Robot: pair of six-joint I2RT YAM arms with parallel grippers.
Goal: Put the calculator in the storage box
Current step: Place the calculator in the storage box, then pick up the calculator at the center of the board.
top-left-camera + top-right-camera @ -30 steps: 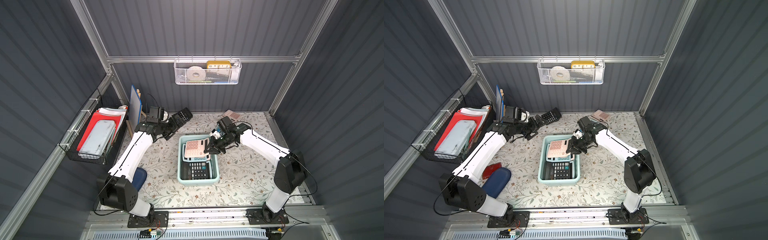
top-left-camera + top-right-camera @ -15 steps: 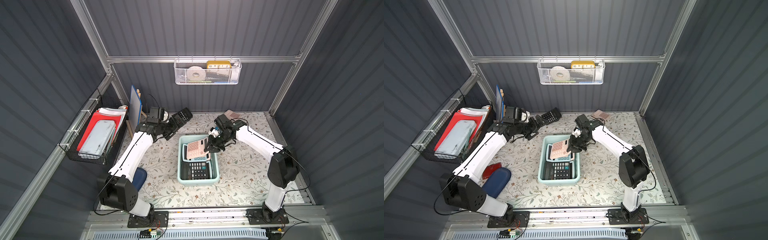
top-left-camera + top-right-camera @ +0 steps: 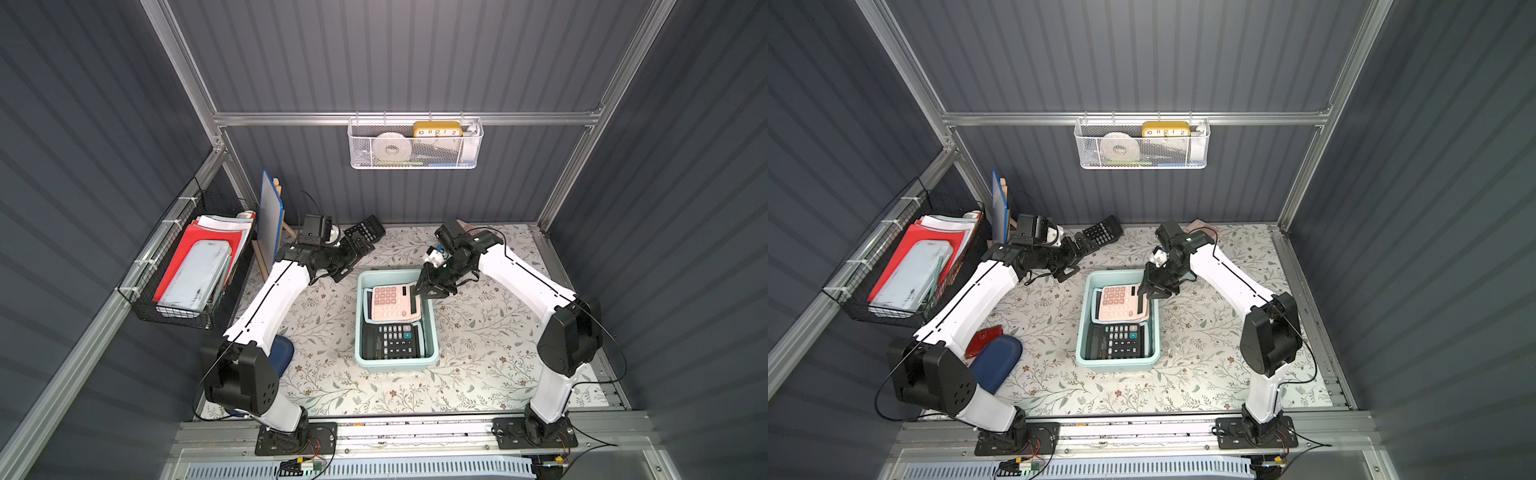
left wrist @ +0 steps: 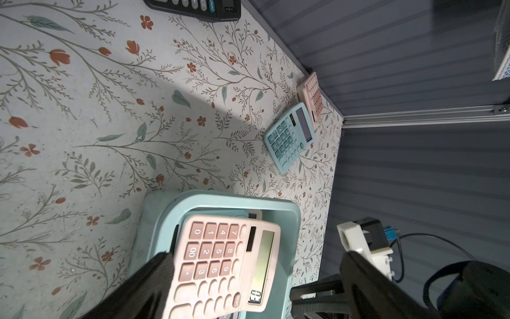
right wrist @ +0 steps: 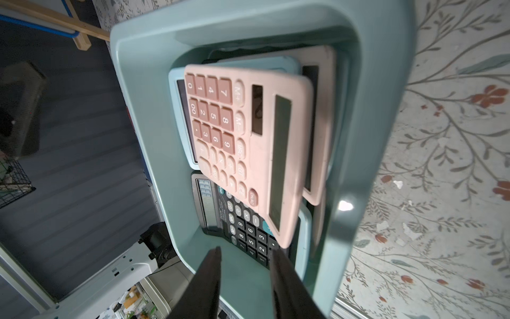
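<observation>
The pink calculator [image 3: 390, 302] lies inside the storage box [image 3: 395, 365]. It is in the far half, face up and a little tilted on a stack of other calculators. A black calculator [image 3: 390, 343] fills the box's near half. The pink one's long axis runs across the box from side wall to side wall, with its display end toward the wall on the right arm's side.

The right gripper [image 3: 419, 293] hangs just over the box's far corner on that same side. In the right wrist view its fingers [image 5: 212, 265] stand a little apart, with only the inside of the box showing between them. One corner of the calculator sits close beside a fingertip. I cannot tell whether it touches, but nothing is pinched.

The left gripper [image 3: 357, 262] hovers outside the box, off the opposite far corner, with its jaws spread wide and empty. A second black calculator [image 3: 365, 230] lies just beyond it on the table.

The right arm is plainly the nearer one, and the pink calculator lies directly under and ahead of its fingertips. I judge that its next move must be a clean rise off the box, keeping clear of that display edge.
</observation>
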